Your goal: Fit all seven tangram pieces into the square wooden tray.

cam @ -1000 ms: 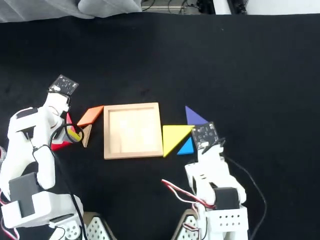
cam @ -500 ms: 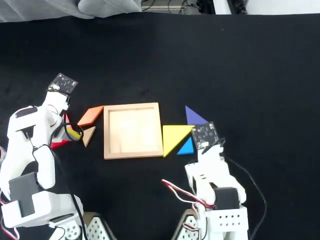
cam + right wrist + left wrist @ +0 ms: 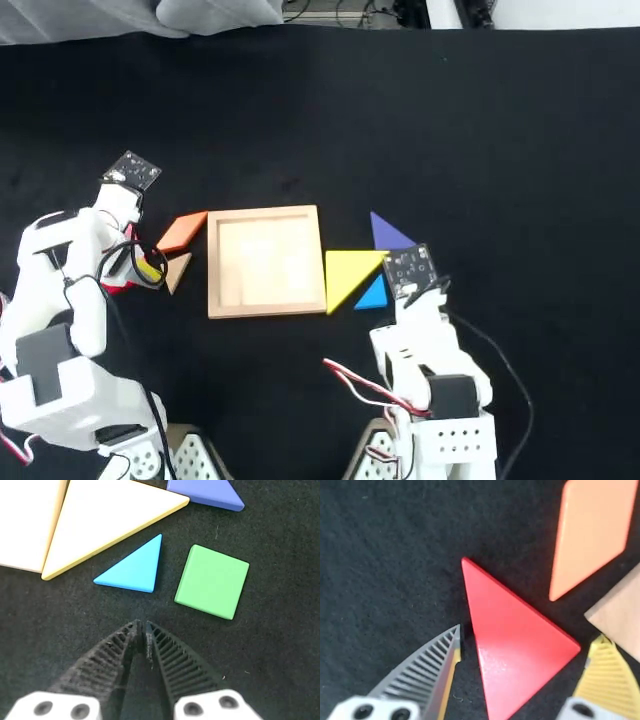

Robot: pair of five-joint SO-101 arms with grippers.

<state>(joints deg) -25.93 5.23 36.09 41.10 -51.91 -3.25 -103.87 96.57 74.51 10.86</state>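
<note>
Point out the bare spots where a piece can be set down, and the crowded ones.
The tray is empty inside. Bare cloth lies wide beyond its far rim, and a narrower strip lies in front of its near rim. Crowded: left of it, orange parallelogram, tan triangle, red triangle; right of it, yellow triangle, blue triangle, purple triangle.

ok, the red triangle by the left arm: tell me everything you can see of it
The red triangle is a flat, glossy piece, plastic or painted wood by its look, with a darker rim. It lies flat on the black cloth, between the open fingers of the left pincer. Thin gaps of cloth separate it from the orange parallelogram and the tan piece. Whether either finger touches it can't be told.
</note>
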